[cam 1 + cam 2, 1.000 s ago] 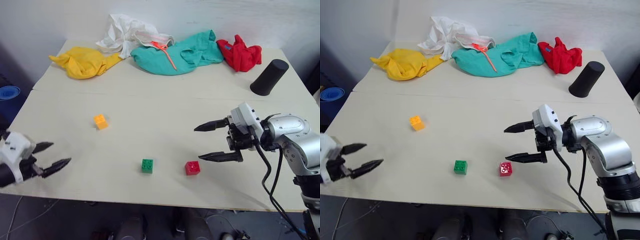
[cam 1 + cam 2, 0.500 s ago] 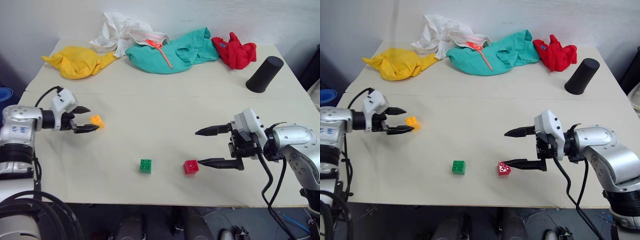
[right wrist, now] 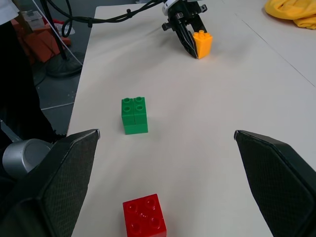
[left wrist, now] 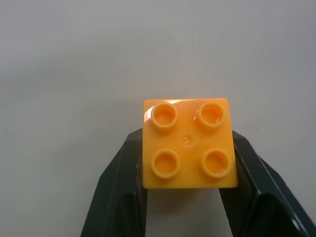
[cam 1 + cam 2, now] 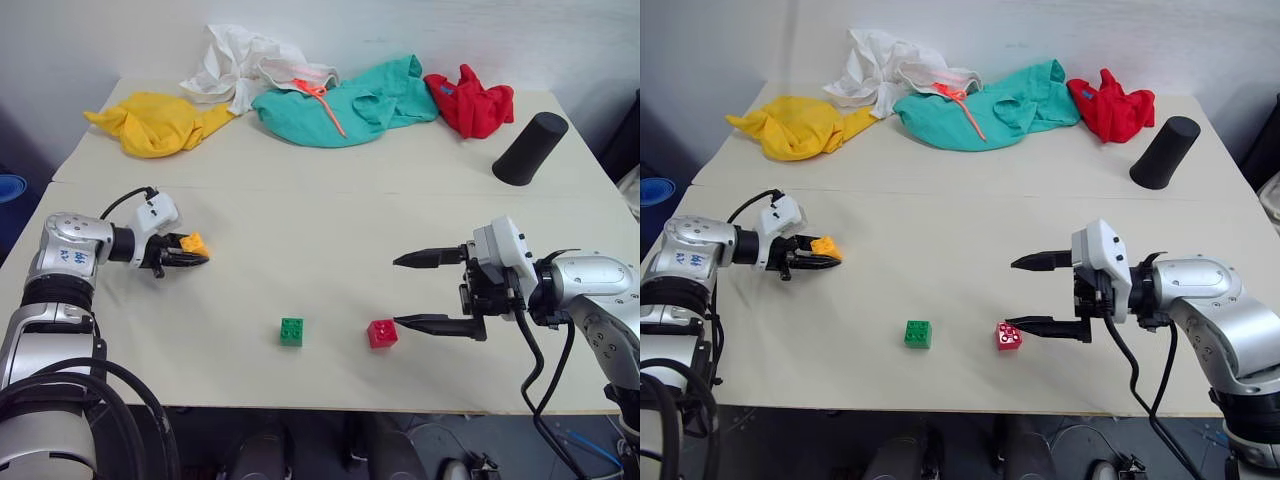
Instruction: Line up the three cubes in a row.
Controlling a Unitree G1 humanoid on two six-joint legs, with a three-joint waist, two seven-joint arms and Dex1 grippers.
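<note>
On the left of the table, my left gripper (image 5: 195,250) is shut on the orange-yellow cube (image 5: 194,243); in the left wrist view its black fingers (image 4: 123,182) press both sides of that cube (image 4: 188,144). The green cube (image 5: 291,331) and the red cube (image 5: 381,333) sit side by side near the front edge. My right gripper (image 5: 400,291) stands open just right of the red cube, its lower finger close to that cube, nothing held. In the right wrist view the green cube (image 3: 134,115), red cube (image 3: 144,217) and held orange-yellow cube (image 3: 202,43) all show.
Along the back of the table (image 5: 330,210) lie a yellow cloth (image 5: 160,122), a white cloth (image 5: 245,68), a teal cloth (image 5: 345,102) and a red cloth (image 5: 470,100). A black tapered cylinder (image 5: 528,148) lies at the back right.
My left arm came up from the front left edge to the orange-yellow cube and its fingers closed on it. The right gripper stayed beside the red cube. The camera shifted slightly.
</note>
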